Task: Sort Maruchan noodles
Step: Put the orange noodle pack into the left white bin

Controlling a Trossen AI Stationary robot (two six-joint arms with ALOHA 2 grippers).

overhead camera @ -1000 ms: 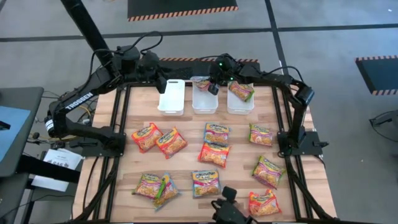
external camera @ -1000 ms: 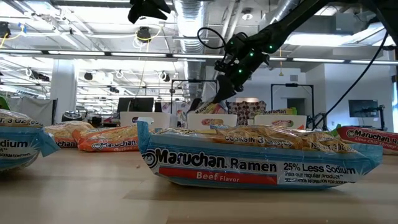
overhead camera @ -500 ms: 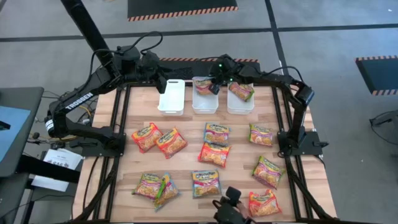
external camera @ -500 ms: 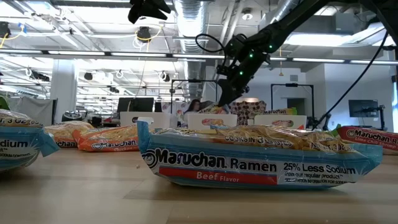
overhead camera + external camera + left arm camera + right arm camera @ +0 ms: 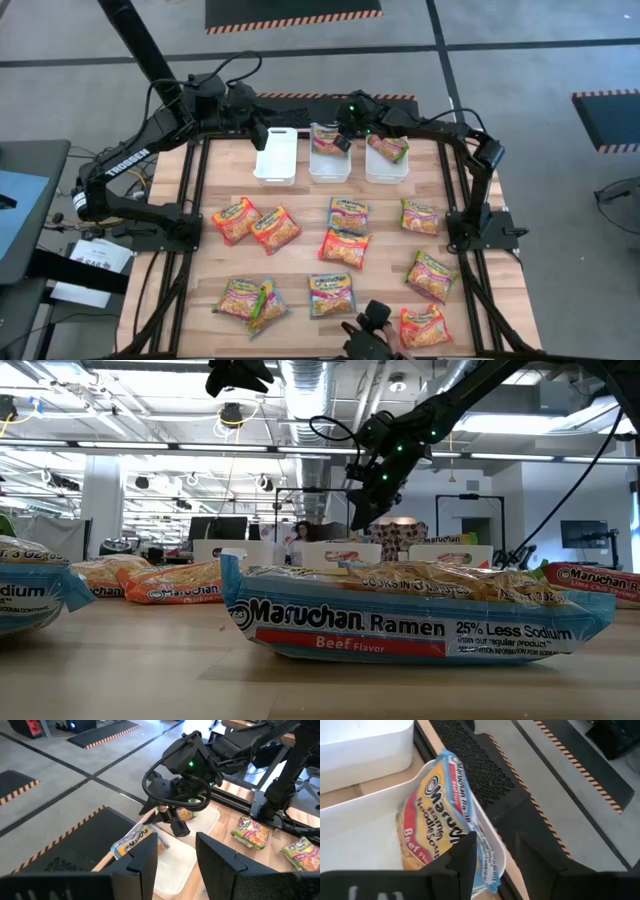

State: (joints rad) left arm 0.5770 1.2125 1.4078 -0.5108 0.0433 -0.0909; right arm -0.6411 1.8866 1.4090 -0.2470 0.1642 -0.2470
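noodles: shiny yellow-printed packets | ten flat on table | two in bins

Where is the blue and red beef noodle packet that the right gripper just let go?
In the high view, the beef noodle packet leans in the middle white bin at the table's far edge, under the open right gripper.

Robotics lab: exposed ducts, hazard-taped mats.

Count, relative to the bins: three white bins in a row; two hold one noodle packet each, one holds none. Ten packets lie on the table beyond them.
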